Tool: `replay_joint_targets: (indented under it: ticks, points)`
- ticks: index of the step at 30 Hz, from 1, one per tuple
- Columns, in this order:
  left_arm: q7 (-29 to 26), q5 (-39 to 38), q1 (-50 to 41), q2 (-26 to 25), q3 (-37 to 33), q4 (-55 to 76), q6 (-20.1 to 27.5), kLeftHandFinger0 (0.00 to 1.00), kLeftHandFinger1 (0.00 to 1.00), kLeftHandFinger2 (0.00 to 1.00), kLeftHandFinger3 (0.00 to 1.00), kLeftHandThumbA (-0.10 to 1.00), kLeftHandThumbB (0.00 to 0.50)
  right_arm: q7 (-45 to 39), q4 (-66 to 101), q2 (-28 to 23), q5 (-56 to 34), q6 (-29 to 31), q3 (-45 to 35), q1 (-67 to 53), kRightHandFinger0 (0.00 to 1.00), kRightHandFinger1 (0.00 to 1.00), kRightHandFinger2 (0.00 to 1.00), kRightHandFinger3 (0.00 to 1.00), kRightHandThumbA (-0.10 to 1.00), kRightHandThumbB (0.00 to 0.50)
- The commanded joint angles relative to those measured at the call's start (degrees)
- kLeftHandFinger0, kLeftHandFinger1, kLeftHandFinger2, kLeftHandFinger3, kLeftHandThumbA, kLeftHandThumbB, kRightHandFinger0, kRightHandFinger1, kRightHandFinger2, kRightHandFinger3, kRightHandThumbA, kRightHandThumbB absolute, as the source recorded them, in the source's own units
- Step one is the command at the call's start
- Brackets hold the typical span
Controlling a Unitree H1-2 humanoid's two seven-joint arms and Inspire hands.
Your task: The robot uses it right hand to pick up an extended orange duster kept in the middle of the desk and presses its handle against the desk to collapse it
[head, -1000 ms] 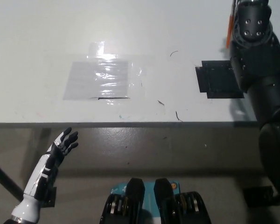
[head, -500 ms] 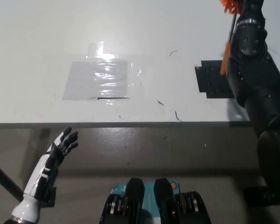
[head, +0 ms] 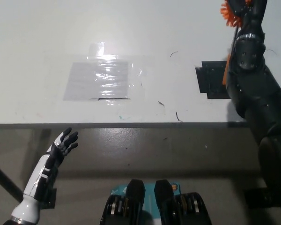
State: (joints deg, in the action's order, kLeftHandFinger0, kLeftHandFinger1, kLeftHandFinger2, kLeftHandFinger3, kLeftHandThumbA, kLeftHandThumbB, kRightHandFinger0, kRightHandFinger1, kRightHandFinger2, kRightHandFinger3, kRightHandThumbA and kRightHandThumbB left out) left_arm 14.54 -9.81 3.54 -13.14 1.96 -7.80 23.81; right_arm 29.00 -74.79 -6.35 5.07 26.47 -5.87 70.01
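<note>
Slippage is the main risk: right hand (head: 251,16) sits at the top right frame edge, holding the duster (head: 230,11), grasp mostly hidden behind the black arm. If the handle meets the surface (head: 37,56) off-axis, it may skid rather than collapse. Duster: orange fluffy head at the top edge, thin orange shaft running down beside the arm. Left hand (head: 64,143) rests below the surface edge, fingers spread, empty.
</note>
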Motion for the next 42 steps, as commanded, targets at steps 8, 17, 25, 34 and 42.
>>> replay_joint_targets:
  ticks: [8,17,25,34,42]
  points:
    - [0.2,-0.8,0.2,-0.5,0.8,1.8,1.5,1.0,1.0,1.0,1.0,1.0,0.283,-3.2,-7.7,0.0,-1.4,-5.9,0.5,-1.7,0.01,0.13,0.4,0.34,-0.1,0.159]
    - [0.6,-1.5,0.5,-0.6,1.0,1.8,1.1,1.0,1.0,1.0,1.0,1.0,0.298,-6.3,-8.6,-0.2,-2.7,-9.0,-0.4,-6.4,0.0,0.26,0.58,0.52,-0.1,0.118]
    - [0.3,-1.2,0.5,-0.8,1.2,2.3,0.6,1.0,1.0,1.0,1.0,1.0,0.297,-6.5,-9.0,-0.3,-2.1,-11.5,0.4,-7.6,0.11,0.32,0.55,0.4,-0.1,0.141]
    - [0.5,-1.1,0.8,-0.9,1.1,1.7,1.2,1.0,1.0,1.0,1.0,1.0,0.288,-7.7,-8.8,-0.7,-1.8,-12.6,1.4,-8.2,0.1,0.28,0.52,0.34,-0.1,0.147]
    - [0.7,-1.2,0.9,-1.0,1.1,2.0,1.0,1.0,1.0,1.0,1.0,1.0,0.279,-10.4,-9.2,-1.2,-2.3,-19.8,1.6,-9.7,0.0,0.13,0.37,0.3,-0.1,0.168]
